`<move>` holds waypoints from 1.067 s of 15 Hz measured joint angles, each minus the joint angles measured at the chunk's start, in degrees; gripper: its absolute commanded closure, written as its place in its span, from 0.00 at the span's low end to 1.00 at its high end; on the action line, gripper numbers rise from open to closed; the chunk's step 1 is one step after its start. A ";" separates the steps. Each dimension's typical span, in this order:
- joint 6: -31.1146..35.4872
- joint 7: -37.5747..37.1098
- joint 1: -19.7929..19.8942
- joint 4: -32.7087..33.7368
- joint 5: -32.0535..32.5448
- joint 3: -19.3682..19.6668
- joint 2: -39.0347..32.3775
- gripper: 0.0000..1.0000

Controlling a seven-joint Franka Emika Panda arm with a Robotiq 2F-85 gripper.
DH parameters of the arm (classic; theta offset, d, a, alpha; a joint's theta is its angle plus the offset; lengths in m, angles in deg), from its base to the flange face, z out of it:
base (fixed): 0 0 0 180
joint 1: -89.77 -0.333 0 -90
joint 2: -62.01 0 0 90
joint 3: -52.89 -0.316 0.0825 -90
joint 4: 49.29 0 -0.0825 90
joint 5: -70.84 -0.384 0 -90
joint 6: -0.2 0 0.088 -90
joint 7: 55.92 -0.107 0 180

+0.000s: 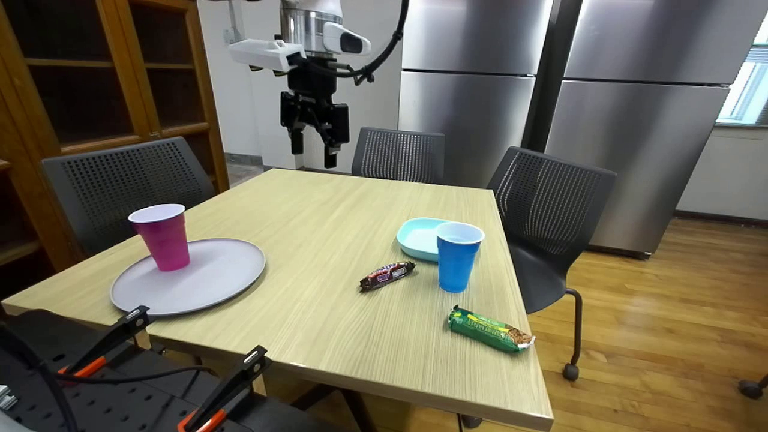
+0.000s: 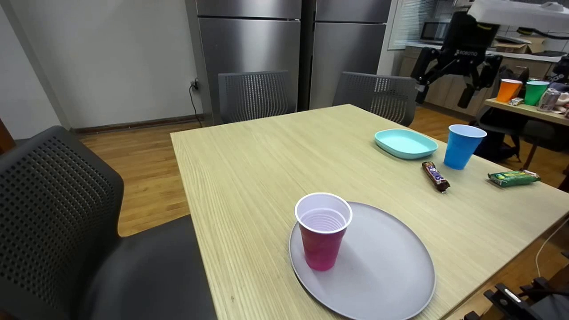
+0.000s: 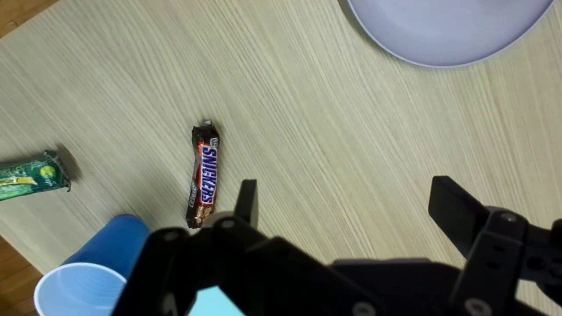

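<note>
Because the claw hangs spread and empty, the surface alone supports the Snickers, which lies near the blue cup.

In an exterior view, the pale, wood-grained table is occupied at the near left by the plate, laid flat. Toward the right edge the blue cup is stood upright; just beyond it the dish is partly hidden. Left of the cup the bar is laid, and nearer, by the right edge, the packet is placed.
</note>
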 measured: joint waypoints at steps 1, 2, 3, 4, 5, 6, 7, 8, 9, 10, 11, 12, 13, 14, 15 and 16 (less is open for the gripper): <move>0.00 1.48 0.57 0.35 -0.24 0.69 -0.42 0.00; 0.00 3.08 1.20 0.82 -0.37 1.36 -0.96 0.00; 0.00 4.54 1.85 1.38 -0.37 2.01 -1.64 0.00; 0.00 5.93 2.50 2.08 -0.37 2.62 -2.48 0.00; 0.00 7.18 3.12 2.90 -0.38 3.15 -3.39 0.00; -0.02 8.39 3.75 3.93 -0.38 3.68 -4.42 0.00; -0.04 9.49 4.34 5.00 -0.38 4.07 -5.44 0.00; -0.04 10.52 4.90 6.19 -0.38 4.42 -6.51 0.00; -0.04 11.53 5.40 7.44 -0.38 4.69 -7.62 0.00; -0.07 12.25 5.89 8.75 -0.38 4.82 -8.81 0.00; -0.25 12.88 6.29 10.01 -0.38 4.89 -9.96 0.00; -0.41 13.39 6.55 11.21 -0.34 4.94 -11.08 0.00; -0.60 13.65 6.68 12.21 -0.34 4.95 -12.03 0.00; -0.70 13.75 6.71 12.92 -0.34 4.95 -12.77 0.00; -0.76 13.79 6.71 13.32 -0.34 4.95 -13.21 0.00; -0.81 13.80 6.71 13.51 -0.34 4.95 -13.40 0.00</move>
